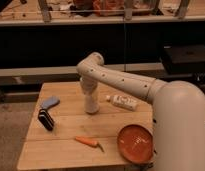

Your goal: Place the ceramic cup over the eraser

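Note:
The white ceramic cup [91,105] is held up above the middle of the wooden table [66,150]. My gripper [89,95] comes straight down onto its top from the bent arm above and is shut on the cup. The fingertips are hidden against the cup's rim. The eraser [45,120], a dark block with a pale stripe, lies near the table's left edge, well to the left of the cup and a little nearer the front.
A blue flat object [50,102] lies just behind the eraser. A white labelled bottle [122,102] lies on its side right of the cup. A carrot [88,142] lies near the front. An orange plate [137,144] sits at the front right.

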Robot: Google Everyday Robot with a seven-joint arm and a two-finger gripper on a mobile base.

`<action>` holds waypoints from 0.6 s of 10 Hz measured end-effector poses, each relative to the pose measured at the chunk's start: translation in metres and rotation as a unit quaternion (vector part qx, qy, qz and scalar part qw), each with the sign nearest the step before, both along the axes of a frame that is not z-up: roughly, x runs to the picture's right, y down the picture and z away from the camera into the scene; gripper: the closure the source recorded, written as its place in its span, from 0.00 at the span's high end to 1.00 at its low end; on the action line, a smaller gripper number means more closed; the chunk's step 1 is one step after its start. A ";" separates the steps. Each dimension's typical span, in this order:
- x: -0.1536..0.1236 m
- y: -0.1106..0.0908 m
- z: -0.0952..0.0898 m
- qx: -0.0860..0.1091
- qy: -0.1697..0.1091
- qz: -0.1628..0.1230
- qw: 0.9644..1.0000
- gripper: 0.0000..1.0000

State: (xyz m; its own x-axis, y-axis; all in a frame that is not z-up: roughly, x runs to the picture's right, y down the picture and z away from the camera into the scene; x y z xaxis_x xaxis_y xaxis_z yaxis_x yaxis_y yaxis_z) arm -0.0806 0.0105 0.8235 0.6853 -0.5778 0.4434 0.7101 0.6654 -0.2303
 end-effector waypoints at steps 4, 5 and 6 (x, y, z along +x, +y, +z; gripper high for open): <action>-0.001 -0.006 -0.015 0.014 -0.006 -0.007 1.000 0.08; -0.002 -0.012 -0.022 0.019 -0.007 -0.010 1.000 0.08; -0.002 -0.016 -0.030 0.022 -0.010 -0.011 1.000 0.08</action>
